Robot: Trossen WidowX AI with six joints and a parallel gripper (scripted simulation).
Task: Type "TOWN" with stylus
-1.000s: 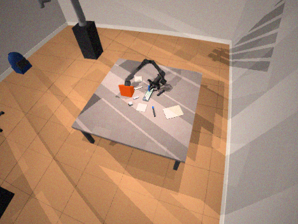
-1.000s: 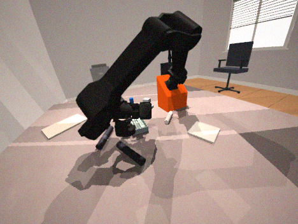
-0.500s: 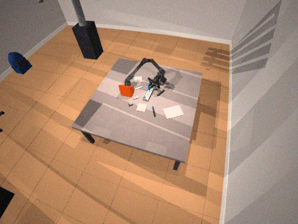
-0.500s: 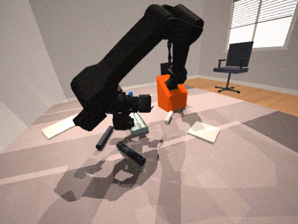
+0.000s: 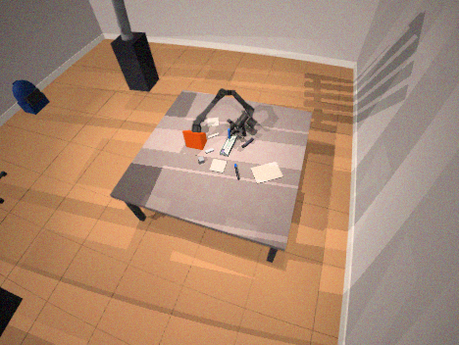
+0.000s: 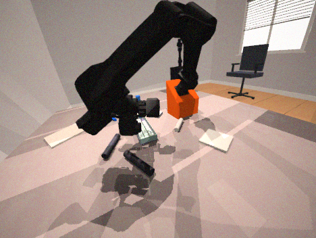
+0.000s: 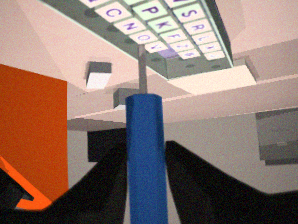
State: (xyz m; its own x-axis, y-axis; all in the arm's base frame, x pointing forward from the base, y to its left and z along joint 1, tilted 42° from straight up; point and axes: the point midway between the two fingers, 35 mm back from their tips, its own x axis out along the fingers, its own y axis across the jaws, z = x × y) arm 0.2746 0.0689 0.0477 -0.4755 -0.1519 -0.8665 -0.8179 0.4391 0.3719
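- The gripper [image 5: 233, 129] [image 6: 140, 113] [image 7: 145, 150] is closed around the stylus [image 5: 229, 133] [image 6: 138, 98] [image 7: 146, 170], which is pinched between two black fingers.
- The stylus is formed with a thick blue barrel, faceted at its shoulder, and a thin, straight grey tip [image 7: 142, 70].
- The stylus is held over the keyboard [image 5: 228, 146] [image 6: 147, 131] [image 7: 165, 67]. The tip is seen against the lower edge of the key marked "O"; whether contact is made cannot be told.
- The keyboard is built as a narrow grey-green slab, fitted with pale square keys in lengthwise rows. Dark round spots are visible along its border, and one purple patch [image 7: 169, 52] is set near its end.
- Purple capitals are printed on the keys. "C", "N", "O" and "V" can be read in one row, "P", "K" and "F" in the next, and "S" and "R" in the third. Other letters are cropped or blurred. No brand can be read.
- Two dark cylinders, one nearer [image 6: 139, 163] and one farther [image 6: 111, 146], are laid near the keyboard in the exterior view.
- The arm is mounted on an orange block [image 5: 195, 140] [image 6: 183, 103] [image 7: 35, 125], beyond the keyboard in that view.
- An office chair [image 6: 244, 72] is placed well apart, on the floor.
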